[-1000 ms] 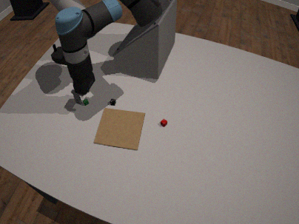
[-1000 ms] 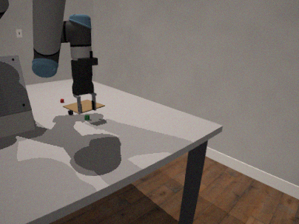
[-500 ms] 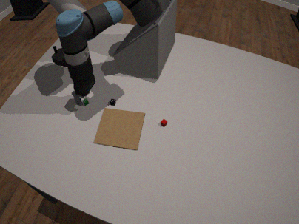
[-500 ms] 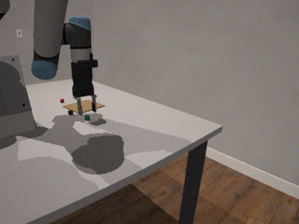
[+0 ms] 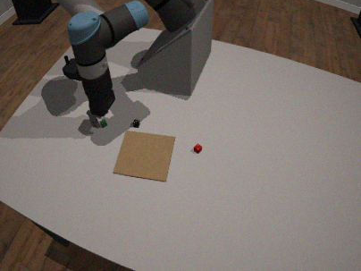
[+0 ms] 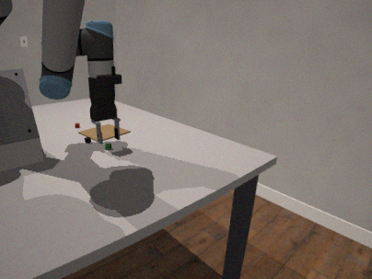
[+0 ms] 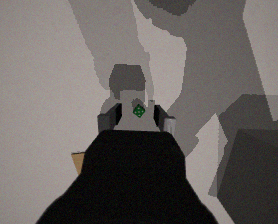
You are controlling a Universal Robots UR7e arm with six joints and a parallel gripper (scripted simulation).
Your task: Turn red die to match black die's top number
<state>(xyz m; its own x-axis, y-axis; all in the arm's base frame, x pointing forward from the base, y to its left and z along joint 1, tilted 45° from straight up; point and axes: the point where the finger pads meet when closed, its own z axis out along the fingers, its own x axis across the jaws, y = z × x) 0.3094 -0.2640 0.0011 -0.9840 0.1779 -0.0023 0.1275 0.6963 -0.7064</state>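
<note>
Top view: tan square mat on the worktop; red die off the mat, near 1 edge. Black die just beside the mat, also off it. Green die farther from the mat, close by the end effector. Wrist view: 2 fingers spread wide, green die seen in the gap between them; nothing gripped. Top faces of red and black: too small to read.
</note>
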